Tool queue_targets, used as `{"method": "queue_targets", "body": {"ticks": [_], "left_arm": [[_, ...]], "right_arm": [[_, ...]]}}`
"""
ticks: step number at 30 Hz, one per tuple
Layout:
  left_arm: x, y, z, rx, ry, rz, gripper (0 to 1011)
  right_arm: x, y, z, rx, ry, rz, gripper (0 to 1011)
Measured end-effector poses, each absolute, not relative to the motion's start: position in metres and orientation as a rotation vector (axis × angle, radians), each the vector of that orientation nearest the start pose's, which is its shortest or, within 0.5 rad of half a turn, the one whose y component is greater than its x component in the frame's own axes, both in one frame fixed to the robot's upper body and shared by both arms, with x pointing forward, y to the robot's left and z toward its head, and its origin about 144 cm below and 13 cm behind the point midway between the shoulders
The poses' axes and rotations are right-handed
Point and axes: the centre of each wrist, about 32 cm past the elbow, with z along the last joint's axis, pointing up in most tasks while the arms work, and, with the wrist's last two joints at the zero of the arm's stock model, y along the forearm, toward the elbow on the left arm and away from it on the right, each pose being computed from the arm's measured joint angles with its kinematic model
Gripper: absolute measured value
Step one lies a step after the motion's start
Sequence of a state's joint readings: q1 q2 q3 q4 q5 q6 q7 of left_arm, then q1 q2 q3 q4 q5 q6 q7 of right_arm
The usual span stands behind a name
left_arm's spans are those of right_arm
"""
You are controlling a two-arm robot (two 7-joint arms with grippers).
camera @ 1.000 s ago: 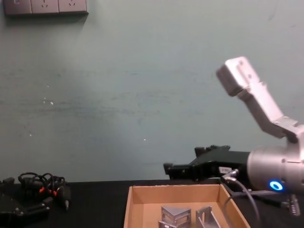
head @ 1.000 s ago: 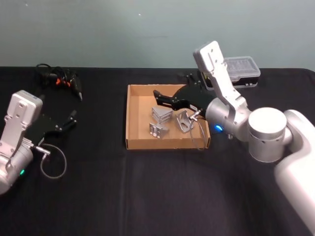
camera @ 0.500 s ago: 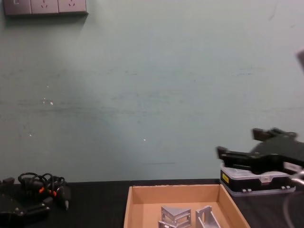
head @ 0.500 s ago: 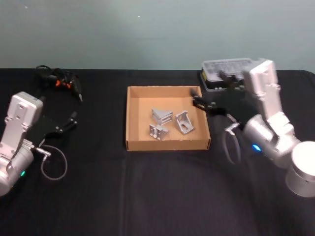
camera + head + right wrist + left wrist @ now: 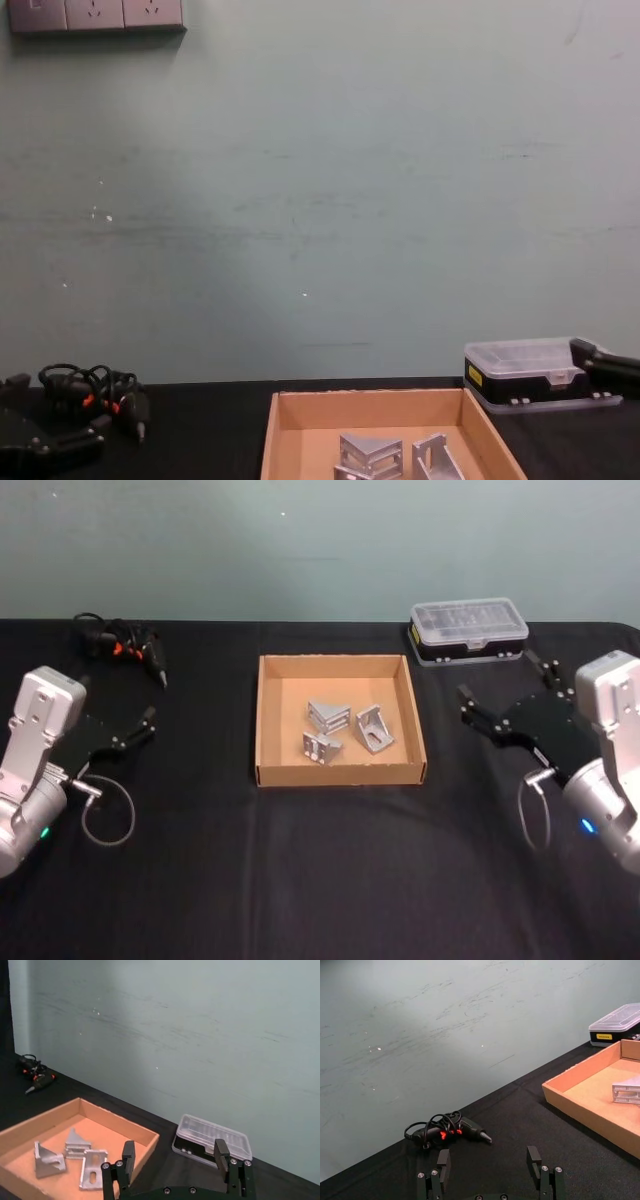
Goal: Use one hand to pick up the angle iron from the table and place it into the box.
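Note:
Three silver angle irons [image 5: 328, 715] [image 5: 373, 727] [image 5: 320, 746] lie inside the tan box [image 5: 340, 773] in the middle of the black table [image 5: 300, 880]. My right gripper [image 5: 505, 680] hovers to the right of the box, open and holding nothing. In the right wrist view its fingers [image 5: 128, 1152] stand wide apart, with the box [image 5: 145, 1141] and the angle irons [image 5: 75, 1142] beyond them. My left gripper [image 5: 488, 1160] rests open at the table's left side, far from the box [image 5: 580, 1105]. The chest view shows the box [image 5: 370, 400] with angle irons [image 5: 370, 452] in it.
A small black case with a clear lid [image 5: 468, 630] stands behind the right gripper, at the back right. A black corded tool with orange marks [image 5: 125, 645] lies at the back left. A cable loop [image 5: 108, 820] hangs beside the left arm.
My right arm has pulled back from above the box to the right side of the table, its gripper open and empty. The angle irons and the left arm have not moved.

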State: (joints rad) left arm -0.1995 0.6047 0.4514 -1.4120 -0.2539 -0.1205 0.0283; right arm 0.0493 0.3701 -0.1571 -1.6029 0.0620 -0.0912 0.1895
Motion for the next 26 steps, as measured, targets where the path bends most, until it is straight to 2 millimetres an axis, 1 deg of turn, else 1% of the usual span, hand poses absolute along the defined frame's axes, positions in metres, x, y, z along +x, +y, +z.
{"method": "queue_targets", "body": {"ticks": [4, 26], "left_arm": [[0.4886, 0.3097, 1.1398, 0.305, -0.285, 1.248, 1000], [0.4886, 0.3097, 1.1398, 0.305, -0.285, 1.248, 1000]], "right_arm": [[0.4654, -0.2900, 1.1608, -0.153, -0.331, -1.220, 1000], [0.4663, -0.2879, 1.1634, -0.156, -0.329, -1.214, 1000]]}}
